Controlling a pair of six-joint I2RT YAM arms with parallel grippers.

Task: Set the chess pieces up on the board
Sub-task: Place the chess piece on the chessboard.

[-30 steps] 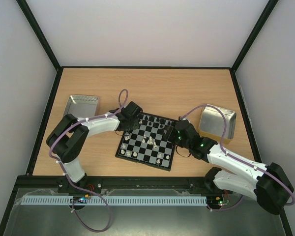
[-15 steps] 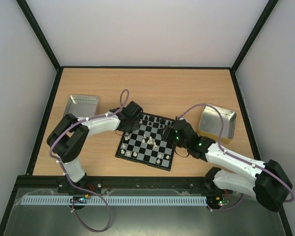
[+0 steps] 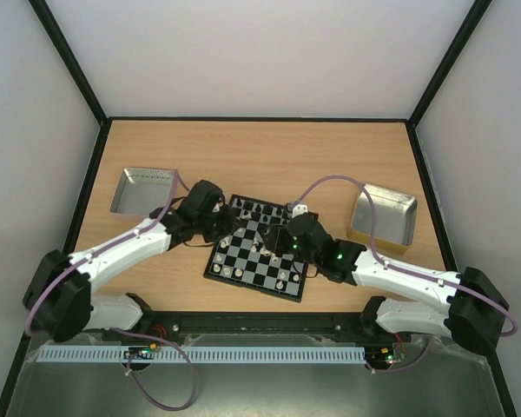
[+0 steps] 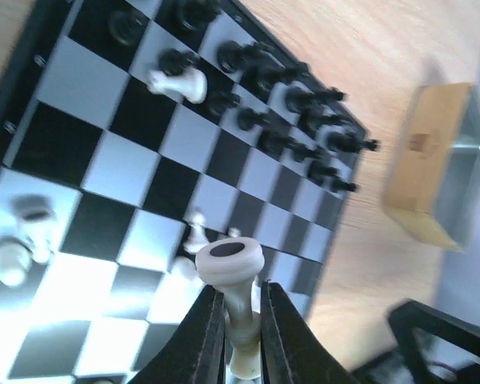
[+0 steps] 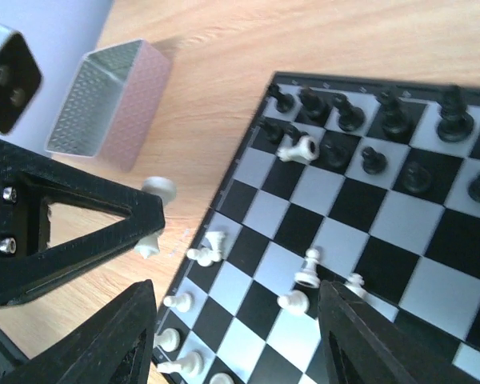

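Left end effector (image 4: 242, 302) clamps a cream-white chess piece (image 4: 230, 266) above the board (image 4: 112, 172); right end effector (image 5: 236, 290) is spread apart.

Place: robot lab cell
Enclosure: white walls (image 3: 260, 52), black frame posts (image 3: 69, 61)
Rig: two arms (image 3: 122, 252) mounted on dark metal beam along table's front edge

We see a light wooden table (image 3: 269, 156) spreading under and well beyond the left gripper (image 3: 229, 229) and the right gripper (image 3: 282, 240). Plain pale walls (image 3: 260, 52) rise behind and to either side of them, edged by black frame bars (image 3: 69, 65). The light is soft and even, without hard shadows.
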